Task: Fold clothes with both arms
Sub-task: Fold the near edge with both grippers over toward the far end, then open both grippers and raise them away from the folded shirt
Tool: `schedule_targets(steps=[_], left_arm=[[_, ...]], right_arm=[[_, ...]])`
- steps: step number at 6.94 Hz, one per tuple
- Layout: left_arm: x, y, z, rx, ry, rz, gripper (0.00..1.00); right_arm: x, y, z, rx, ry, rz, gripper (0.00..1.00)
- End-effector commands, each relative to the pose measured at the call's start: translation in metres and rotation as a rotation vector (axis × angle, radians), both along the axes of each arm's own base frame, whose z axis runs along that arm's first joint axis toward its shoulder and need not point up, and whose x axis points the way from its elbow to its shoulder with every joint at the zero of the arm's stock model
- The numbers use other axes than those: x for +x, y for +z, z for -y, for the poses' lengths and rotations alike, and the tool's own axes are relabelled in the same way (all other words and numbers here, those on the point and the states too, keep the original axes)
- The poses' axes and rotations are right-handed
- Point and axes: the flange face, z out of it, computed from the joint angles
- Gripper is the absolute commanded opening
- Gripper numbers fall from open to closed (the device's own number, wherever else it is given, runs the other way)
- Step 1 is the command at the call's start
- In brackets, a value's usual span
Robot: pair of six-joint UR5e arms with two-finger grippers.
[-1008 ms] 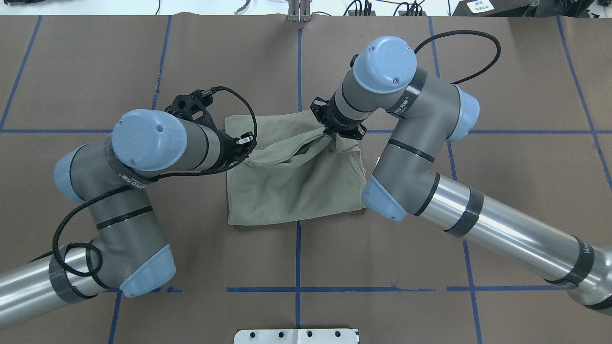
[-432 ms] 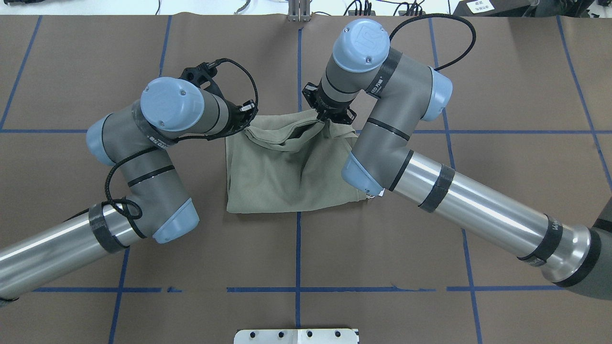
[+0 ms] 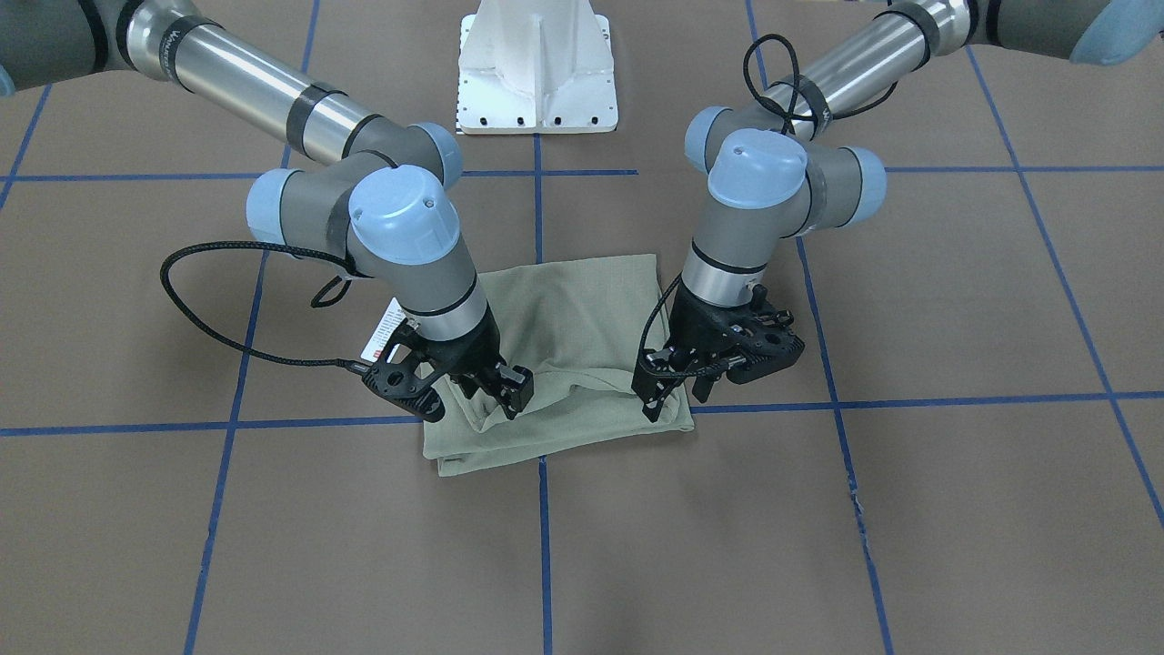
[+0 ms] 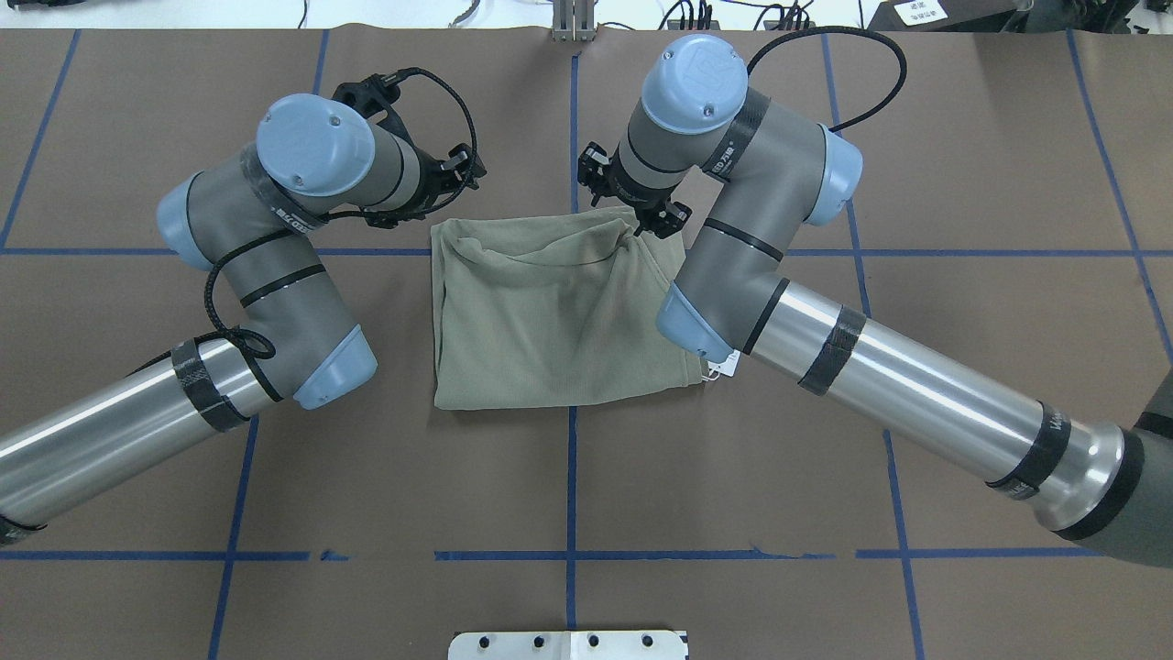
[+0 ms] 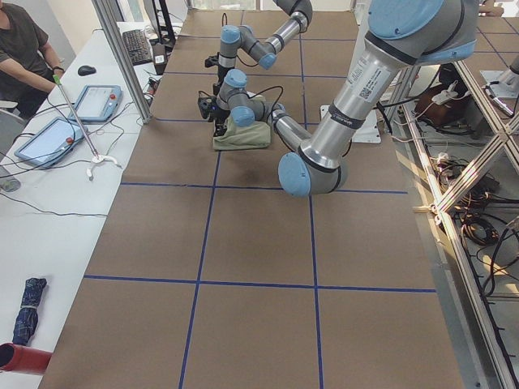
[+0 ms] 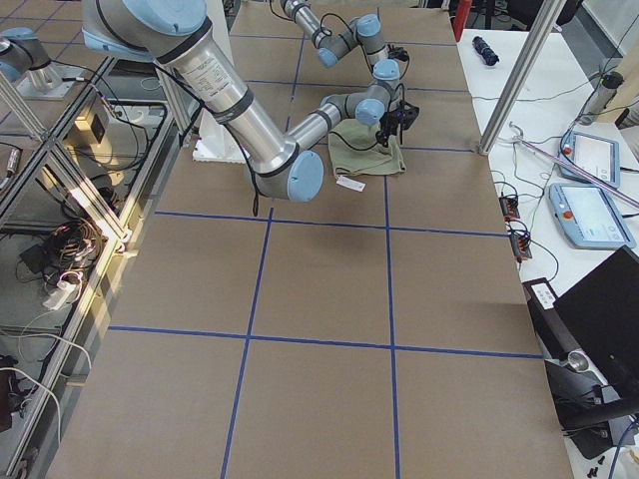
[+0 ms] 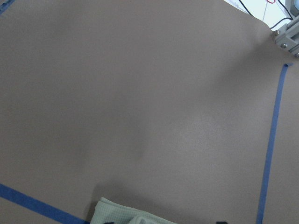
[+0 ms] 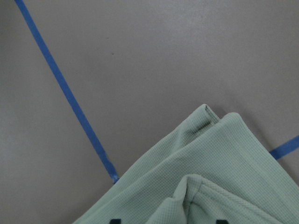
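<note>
Brown paper covers the tabletop (image 4: pixel 825 458), gridded in blue tape (image 4: pixel 571 477). On my feed the shirt (image 4: pixel 559 321) lies at the centre, across the crossing of two tape lines. It is pale sage green in a fine textured knit, folded into a rough rectangle of several layers. Its near edge is straight and flat. Its far edge is loose, with a curved, sagging fold and a puckered corner on the right. A white hang tag (image 4: pixel 722 367) pokes out at the near right corner, beside the right arm (image 4: pixel 916 403). I find the right claw (image 3: pixel 496 395) over the puckered far corner, jaws spread wide and pinching no fabric. I find the left claw (image 3: pixel 677 397) just beside the other far corner, jaws likewise wide, gripping nothing. A white pedestal (image 3: pixel 538 68) sits at the robot's edge.
</note>
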Motion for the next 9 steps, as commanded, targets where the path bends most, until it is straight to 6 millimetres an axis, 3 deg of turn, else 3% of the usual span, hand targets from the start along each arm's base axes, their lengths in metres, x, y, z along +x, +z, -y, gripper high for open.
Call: schedule_targets(steps=[1,3,5,6,7,8,9], left_arm=[[-0.03,0.017,0.014,0.036,0.07,-0.002,1.0],[-0.079,0.045,0.011,0.111,0.15,0.039,1.0],[-0.143,0.086,0.017,0.199,0.235,0.11,1.0],[-0.19,0.112,0.023,0.255,0.281,0.159,1.0],[-0.234,0.136,0.03,0.299,0.319,0.204,1.0],[-0.278,0.166,0.03,0.354,0.357,0.273,1.0],[-0.328,0.195,0.021,0.433,0.404,0.369,1.0]], right_arm=[[0.004,-0.017,-0.007,0.001,-0.031,0.035,1.0],[-0.014,-0.023,-0.028,0.049,-0.114,0.033,1.0],[-0.007,-0.014,-0.031,0.204,-0.275,-0.095,1.0],[0.026,-0.017,-0.022,0.249,-0.345,-0.178,1.0],[0.075,-0.001,-0.011,0.279,-0.393,-0.24,1.0],[0.139,0.026,-0.001,0.337,-0.427,-0.284,1.0],[0.211,0.072,0.003,0.364,-0.475,-0.281,1.0]])
